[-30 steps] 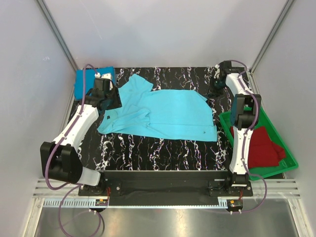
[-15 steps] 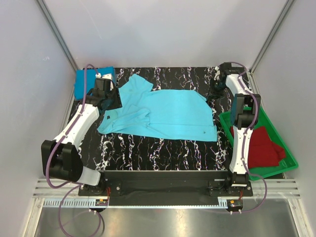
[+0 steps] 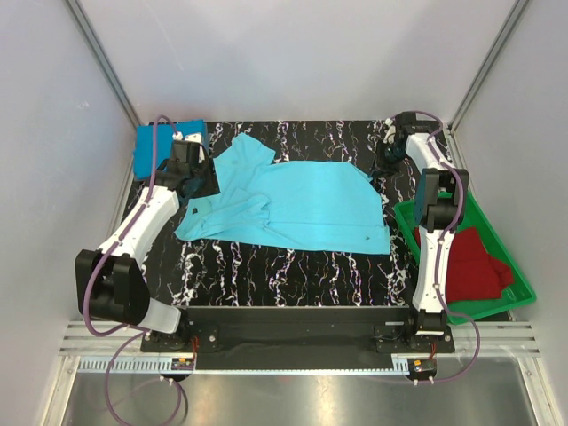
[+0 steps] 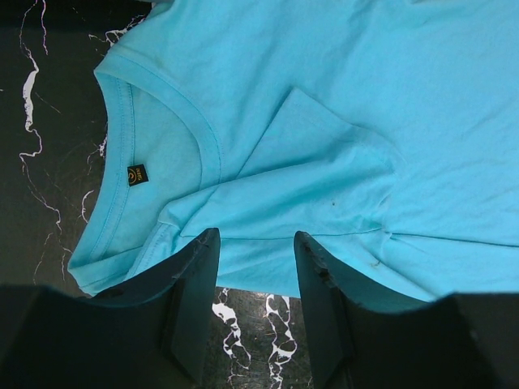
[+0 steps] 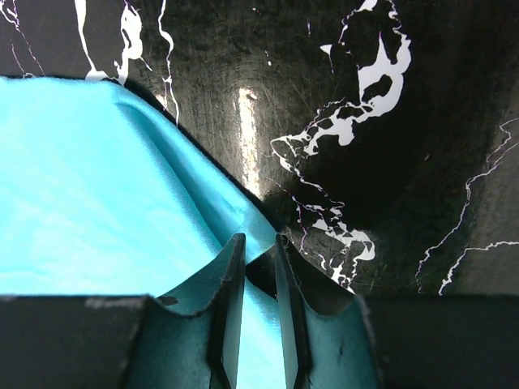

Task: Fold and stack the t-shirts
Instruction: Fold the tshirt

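Note:
The light turquoise t-shirt (image 3: 302,204) lies spread and rumpled on the black marbled table; it also shows in the left wrist view (image 4: 365,97) and the right wrist view (image 5: 81,178). My left gripper (image 3: 202,182) is open and empty, hovering over the shirt's left end beside the collar (image 4: 255,235). My right gripper (image 3: 383,164) is at the shirt's far right corner, jaws nearly together on the cloth corner (image 5: 258,239). A folded deeper blue t-shirt (image 3: 153,149) sits at the back left. Dark red t-shirts (image 3: 475,266) lie in the tray. The grey t-shirt is out of view.
The green plastic tray (image 3: 524,288) stands at the right edge of the table, beside the right arm. White walls and metal posts close in the back and both sides. Bare black table (image 3: 293,275) shows in front of the shirt.
The right wrist has shifted slightly at the shirt's far right corner. The left arm and the shirt have stayed in place.

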Robot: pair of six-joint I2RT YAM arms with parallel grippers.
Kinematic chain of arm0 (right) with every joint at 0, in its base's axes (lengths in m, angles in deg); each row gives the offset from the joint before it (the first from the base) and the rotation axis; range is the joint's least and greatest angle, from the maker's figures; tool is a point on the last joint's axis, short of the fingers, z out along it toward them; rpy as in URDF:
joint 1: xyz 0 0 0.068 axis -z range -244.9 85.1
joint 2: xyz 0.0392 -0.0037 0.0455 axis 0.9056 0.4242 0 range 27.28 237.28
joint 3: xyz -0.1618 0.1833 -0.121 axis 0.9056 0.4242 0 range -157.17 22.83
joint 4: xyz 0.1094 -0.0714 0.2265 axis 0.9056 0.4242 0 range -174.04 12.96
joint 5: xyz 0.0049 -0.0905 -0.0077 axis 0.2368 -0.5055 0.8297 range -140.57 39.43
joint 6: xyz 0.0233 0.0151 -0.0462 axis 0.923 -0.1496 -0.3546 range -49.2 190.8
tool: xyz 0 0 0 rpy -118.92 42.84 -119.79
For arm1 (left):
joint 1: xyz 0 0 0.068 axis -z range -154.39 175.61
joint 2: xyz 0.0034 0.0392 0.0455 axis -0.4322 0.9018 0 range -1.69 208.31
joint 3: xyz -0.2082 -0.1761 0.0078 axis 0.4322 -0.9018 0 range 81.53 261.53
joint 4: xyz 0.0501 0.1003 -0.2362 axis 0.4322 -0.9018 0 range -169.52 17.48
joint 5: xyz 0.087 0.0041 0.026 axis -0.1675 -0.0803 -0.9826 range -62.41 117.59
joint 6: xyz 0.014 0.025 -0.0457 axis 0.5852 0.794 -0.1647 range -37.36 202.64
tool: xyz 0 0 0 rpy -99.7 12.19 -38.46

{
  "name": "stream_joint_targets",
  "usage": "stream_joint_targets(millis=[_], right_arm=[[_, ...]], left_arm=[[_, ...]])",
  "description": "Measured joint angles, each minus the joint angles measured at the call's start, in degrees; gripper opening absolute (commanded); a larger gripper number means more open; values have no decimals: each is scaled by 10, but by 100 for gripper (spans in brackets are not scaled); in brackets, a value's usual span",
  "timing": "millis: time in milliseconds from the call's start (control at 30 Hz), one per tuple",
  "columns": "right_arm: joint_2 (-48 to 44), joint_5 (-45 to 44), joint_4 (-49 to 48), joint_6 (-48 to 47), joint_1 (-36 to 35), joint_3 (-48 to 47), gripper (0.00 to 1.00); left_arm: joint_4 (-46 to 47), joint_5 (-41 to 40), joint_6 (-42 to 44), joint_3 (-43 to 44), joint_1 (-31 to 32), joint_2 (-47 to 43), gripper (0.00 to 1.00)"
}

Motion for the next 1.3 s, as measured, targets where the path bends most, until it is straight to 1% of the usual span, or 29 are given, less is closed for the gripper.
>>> stream_joint_targets(millis=[300,600,667,700,733,767,867,1033,1167,1300], right_arm=[[0,-12,-4,-1,0,5,26],[7,-5,-4,-1,0,5,26],[7,-5,-4,-1,0,5,20],[7,-5,-4,-1,0,5,8],[7,-5,-4,-3,0,5,0],[8,-7,-4,-3,0,5,0],[8,-16,-3,0,0,4,0],[0,-52,-5,1,-1,1,0],[-39,-69,-31,-6,-2,14,0],[-77,-80,-54,-22,-3,19,0]], left_arm=[[0,0,0,0,0,0,48],[1,0,0,0,0,0,48],[2,0,0,0,0,1,48],[2,0,0,0,0,2,48],[2,0,0,1,0,3,49],[0,0,0,5,0,7,49],[-1,4,3,30,0,24,50],[1,1,22,129,-3,81,52],[10,-3,40,187,-10,124,53],[11,-7,57,218,-24,169,54]])
